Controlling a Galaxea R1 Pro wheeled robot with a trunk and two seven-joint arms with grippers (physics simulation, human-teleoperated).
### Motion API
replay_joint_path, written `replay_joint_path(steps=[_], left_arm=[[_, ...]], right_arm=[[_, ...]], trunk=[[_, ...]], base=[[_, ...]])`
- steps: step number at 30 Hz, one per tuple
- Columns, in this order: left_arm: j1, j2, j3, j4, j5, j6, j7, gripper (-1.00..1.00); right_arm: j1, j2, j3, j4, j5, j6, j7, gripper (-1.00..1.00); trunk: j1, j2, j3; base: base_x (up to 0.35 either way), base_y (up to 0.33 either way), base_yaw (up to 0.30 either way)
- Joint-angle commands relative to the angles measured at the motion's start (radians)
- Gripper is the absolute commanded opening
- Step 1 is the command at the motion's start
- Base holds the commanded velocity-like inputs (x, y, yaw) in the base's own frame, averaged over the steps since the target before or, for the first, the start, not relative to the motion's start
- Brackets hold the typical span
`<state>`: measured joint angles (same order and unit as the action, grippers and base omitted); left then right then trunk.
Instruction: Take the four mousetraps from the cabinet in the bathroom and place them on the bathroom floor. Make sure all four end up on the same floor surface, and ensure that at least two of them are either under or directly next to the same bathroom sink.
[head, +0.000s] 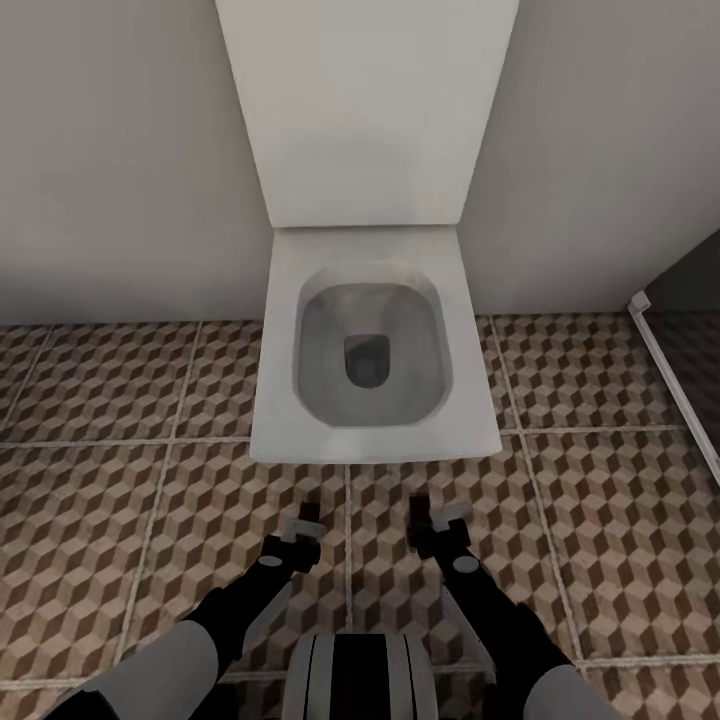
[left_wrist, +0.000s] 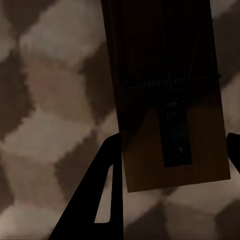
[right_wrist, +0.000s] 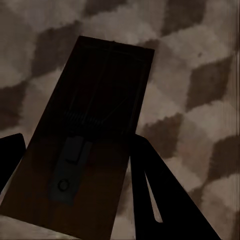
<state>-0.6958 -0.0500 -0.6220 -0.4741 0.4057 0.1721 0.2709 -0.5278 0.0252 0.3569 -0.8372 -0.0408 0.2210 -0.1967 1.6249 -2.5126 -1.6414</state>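
Looking along the left gripper (left_wrist: 172, 150), I see its two dark fingers (left_wrist: 102, 200) pinching a mousetrap (left_wrist: 170, 100) by the side edges of its brown wooden board, with the spring coil and a dark metal plate facing the camera and the patterned tiles blurred beyond it; the right gripper (right_wrist: 75, 160) is likewise clamped on a second mousetrap (right_wrist: 90, 135), its fingers (right_wrist: 165, 200) pressed against the board's long edges, the board tilted and mostly in shadow over the same cube pattern. From the head camera I find the left gripper (head: 300, 530) and the right gripper (head: 440, 525) held low and near me, side by side, just in front of the near edge of a white toilet (head: 370, 350); the traps themselves are too small there for me to make out. Both arms reach forward from the bottom of the view, flanking the robot's rounded trunk (head: 360, 675). The bathroom floor (head: 130, 400) spreads left and right under everything, its brown, beige and white cubes crossed by pale grout lines. The toilet's raised lid (head: 365, 100) leans against the plain grey wall (head: 110, 150) at the far side, and at the far right a white-edged dark panel (head: 690, 330) cuts into the tiles
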Motion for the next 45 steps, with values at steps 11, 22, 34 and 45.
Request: replay_joint_path(steps=[11, 22, 34, 45], left_arm=[[-0.001, 0.001, -0.009, 0.008, 0.007, 0.003, 0.01, -1.0], [-0.001, 0.001, -0.005, 0.064, 0.006, -0.162, 0.016, -1.0], [0.0, 0.009, 0.003, 0.153, 0.007, -0.186, 0.016, -1.0], [-0.003, 0.007, 0.005, 0.18, 0.007, -0.182, 0.016, -1.0]], right_arm=[[-0.063, -0.001, 0.004, 0.066, -0.01, -0.012, -0.005, -1.0], [-0.066, 0.001, 0.004, 0.067, -0.01, -0.017, -0.004, -1.0], [-0.066, 0.005, 0.005, 0.07, -0.011, -0.056, -0.004, -1.0], [-0.066, 0.008, 0.007, 0.071, -0.011, -0.06, -0.004, -1.0]], trunk=[[0.0, 0.0, -0.001], [0.0, 0.0, -0.001], [0.0, 0.0, -0.001], [0.0, 0.0, -0.001]], base=[[0.0, 0.0, 0.0], [0.0, 0.0, 0.0], [0.0, 0.0, 0.0], [0.0, 0.0, 0.0]])
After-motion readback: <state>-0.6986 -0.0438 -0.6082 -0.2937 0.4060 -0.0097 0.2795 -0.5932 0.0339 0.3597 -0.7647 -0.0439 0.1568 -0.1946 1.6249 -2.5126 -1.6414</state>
